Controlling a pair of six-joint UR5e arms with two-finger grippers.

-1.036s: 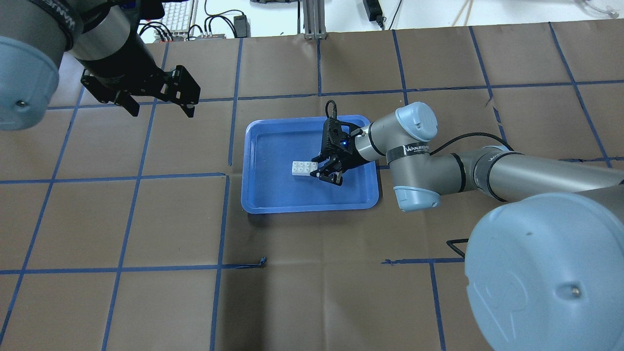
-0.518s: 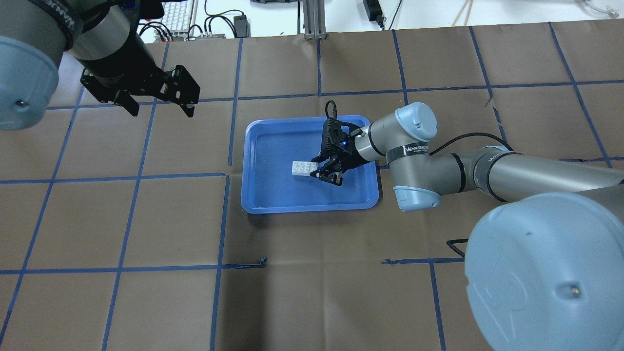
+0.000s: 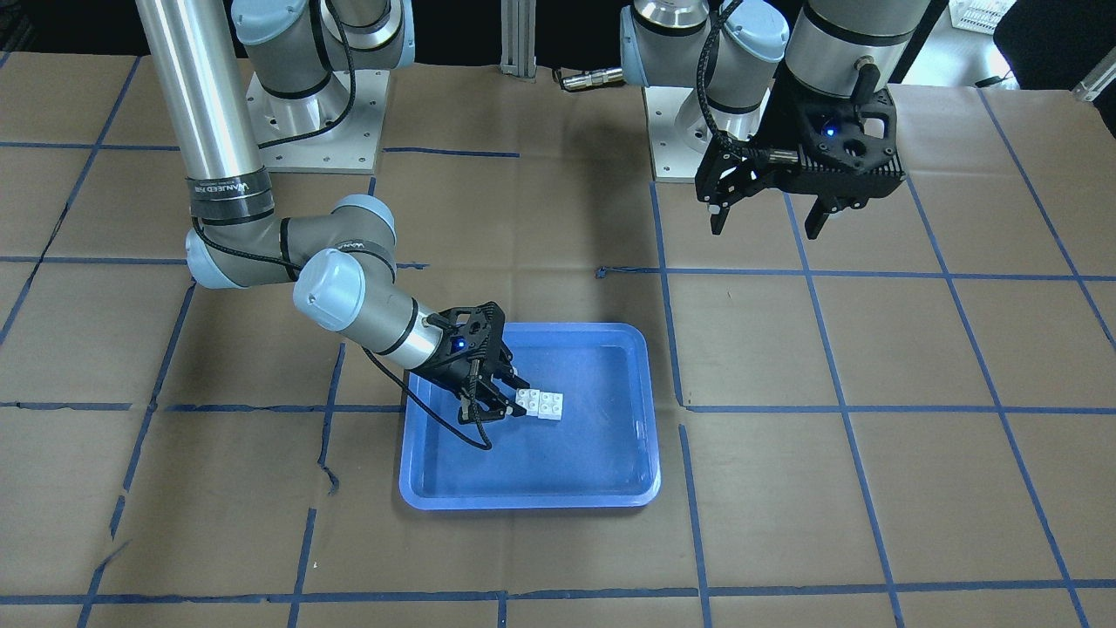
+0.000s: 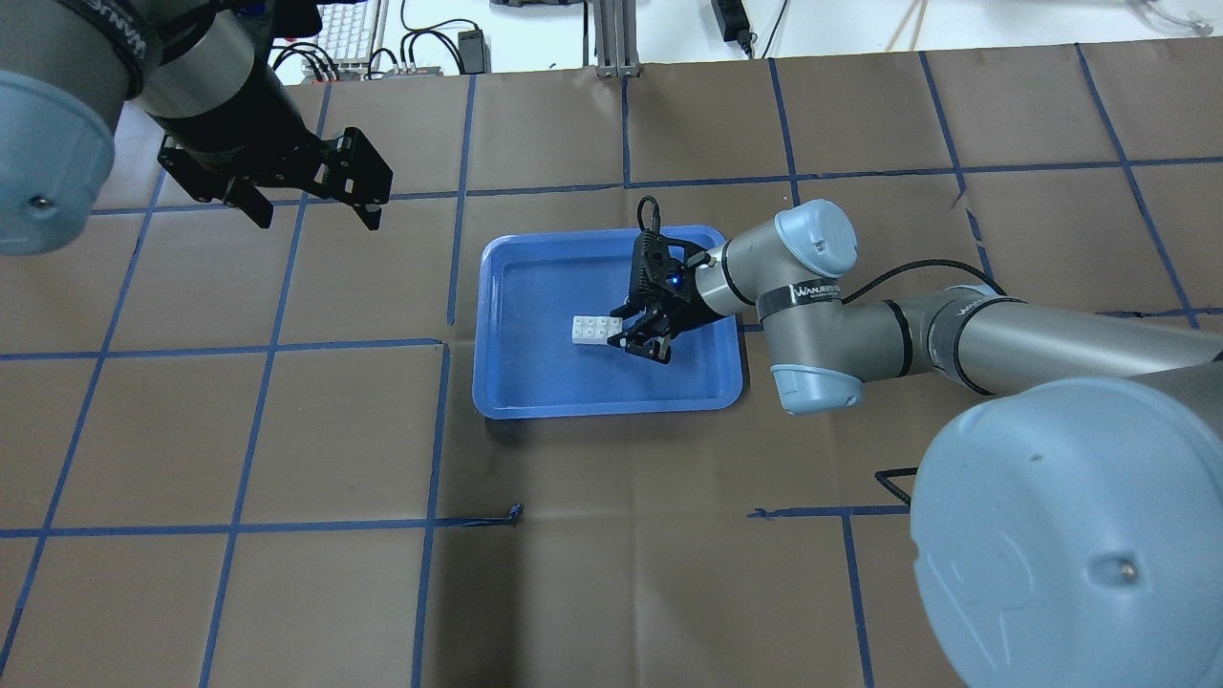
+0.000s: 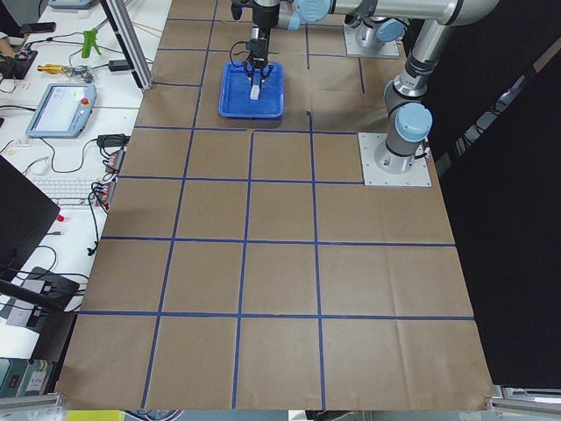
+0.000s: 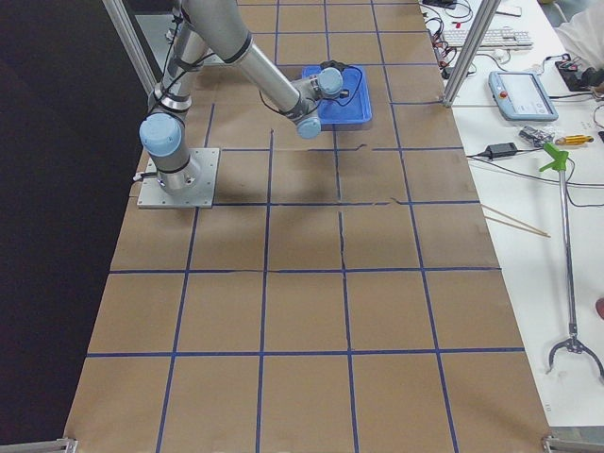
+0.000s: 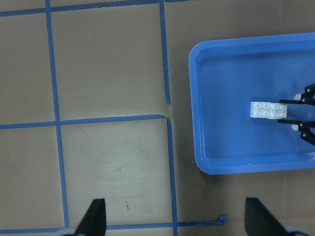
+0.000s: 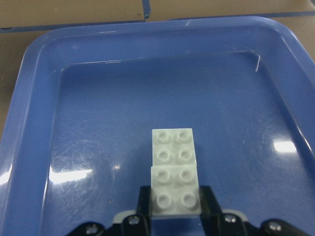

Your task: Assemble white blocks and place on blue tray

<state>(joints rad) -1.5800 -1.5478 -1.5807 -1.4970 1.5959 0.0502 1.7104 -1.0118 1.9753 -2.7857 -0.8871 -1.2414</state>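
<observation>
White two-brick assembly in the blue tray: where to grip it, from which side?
Grip the white studded two-brick assembly across its narrow width, on the long side walls at one end, coming along its length like the right gripper. It lies flat, studs up, in the blue plastic tray.

The bottom edge of the right wrist view cuts off most of the right gripper (image 8: 175,204), whose pads cover the near sides of the white blocks (image 8: 173,162). The left wrist view crops the blue tray (image 7: 197,123) at its right edge and shows only fingertips (image 7: 96,219) of the left gripper (image 7: 177,219). From the table's ends the blocks are too small to make out
</observation>
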